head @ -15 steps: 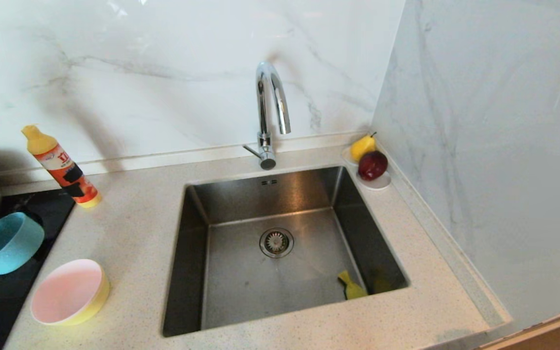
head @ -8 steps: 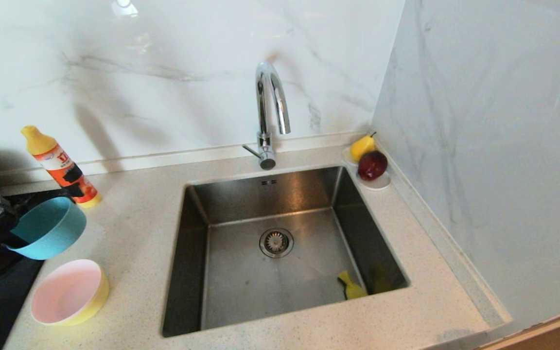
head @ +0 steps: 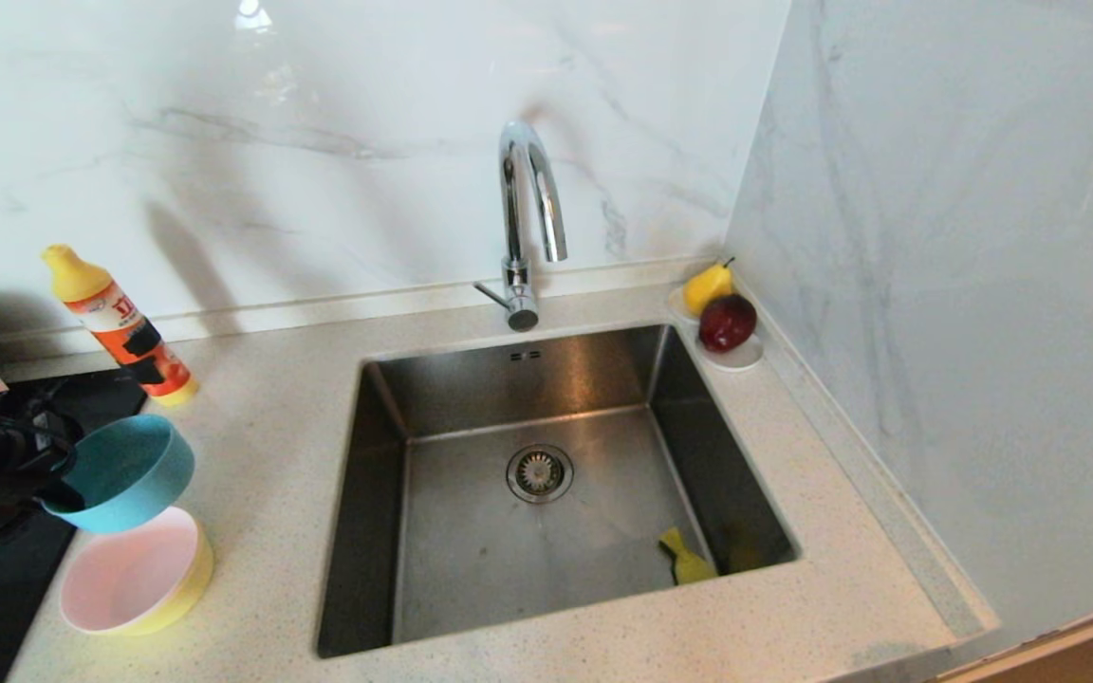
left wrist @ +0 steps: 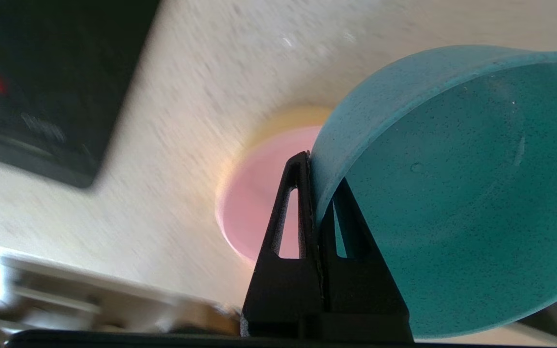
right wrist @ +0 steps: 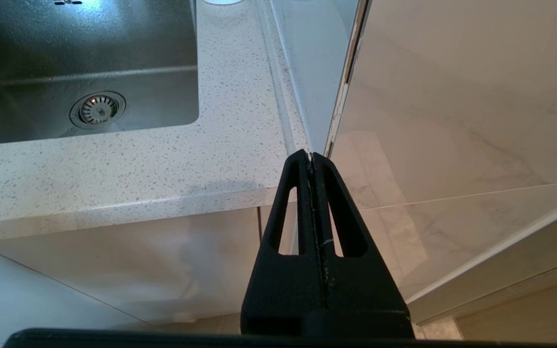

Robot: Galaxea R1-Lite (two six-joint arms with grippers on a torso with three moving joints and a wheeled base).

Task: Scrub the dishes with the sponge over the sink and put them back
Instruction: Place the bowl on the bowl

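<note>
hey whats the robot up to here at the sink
The left gripper is shut on the rim of the blue bowl, holding it tilted above the pink bowl, which sits on the counter left of the sink. The sponge lies in the sink's near right corner. The right gripper is shut and empty, parked off the counter's right front corner.

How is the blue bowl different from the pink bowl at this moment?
The blue bowl is held tilted in the air, its rim pinched by the left end effector; the pink bowl rests upright on the counter. The pink bowl is yellow on the outside; the blue bowl is blue all over. Both are round and look similar in size.
</note>
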